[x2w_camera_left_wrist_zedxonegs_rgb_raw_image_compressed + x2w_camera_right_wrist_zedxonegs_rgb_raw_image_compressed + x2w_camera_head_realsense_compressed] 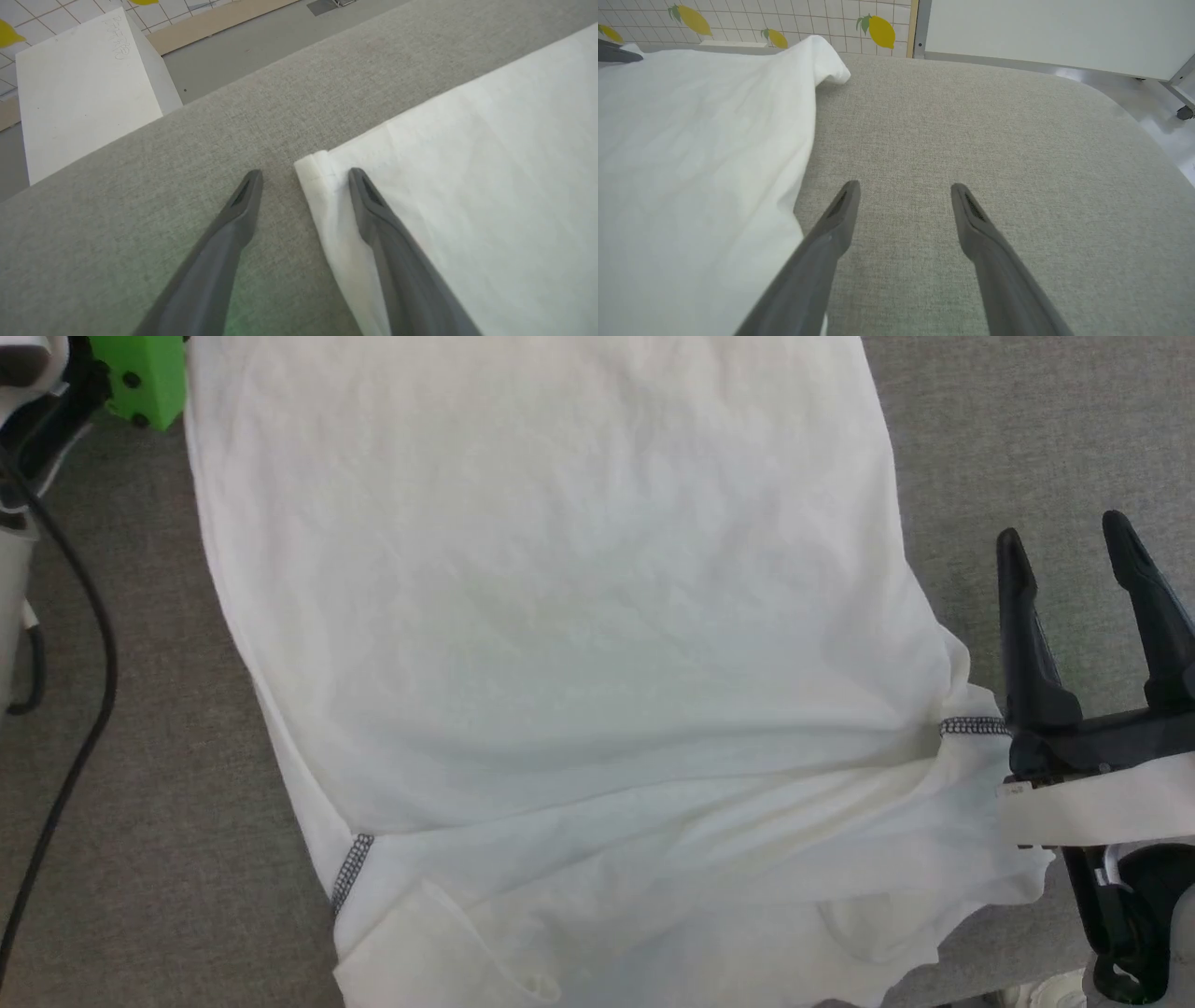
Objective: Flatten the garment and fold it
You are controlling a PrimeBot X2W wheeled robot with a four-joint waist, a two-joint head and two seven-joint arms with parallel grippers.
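Garment (560, 616), a white shirt, spread mostly flat across the grey fabric desk (159, 859), creased toward the head view's lower edge, with speckled seams at two spots. Left end effector (304, 171) released, straddling a hemmed corner of the cloth, one finger over fabric, the other over bare desk. Right end effector (1062, 527) released too, just beside the shirt's edge, grasping nothing.

faint writing on white box (88, 102), illegible
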